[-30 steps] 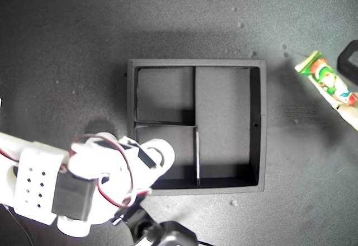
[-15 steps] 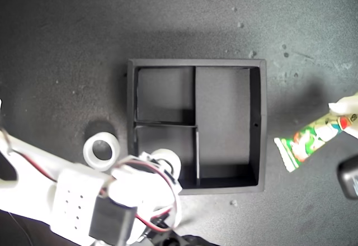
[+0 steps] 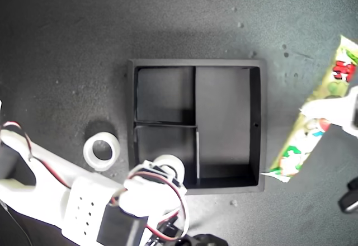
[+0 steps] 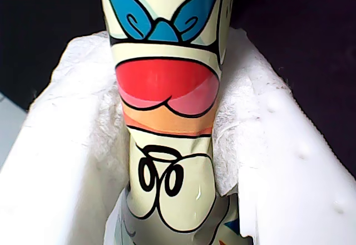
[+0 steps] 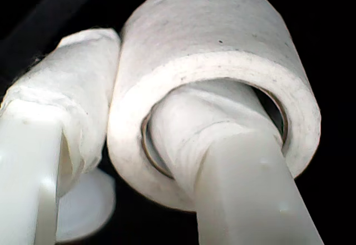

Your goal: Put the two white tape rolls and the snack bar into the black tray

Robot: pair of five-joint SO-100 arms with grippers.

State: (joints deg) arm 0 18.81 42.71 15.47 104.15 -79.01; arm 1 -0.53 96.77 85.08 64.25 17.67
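Snack bar point(image 3: 313, 124) newly upright, cartoon close-up.

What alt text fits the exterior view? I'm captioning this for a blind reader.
Seen from above, my second gripper holds a white tape roll over the black tray. A second tape roll lies on the dark table beside the tray, toward the view's left. My first gripper holds the snack bar at the view's right.

Two white tape rolls: the first tape roll point(image 3: 101, 151) lies just outside the black tray point(image 3: 262, 124), by the wall of its two small compartments; the second tape roll point(image 3: 168, 168) is over one small compartment. One snack bar point(image 3: 313, 126) is beside the tray's opposite wall. One tray, three compartments.
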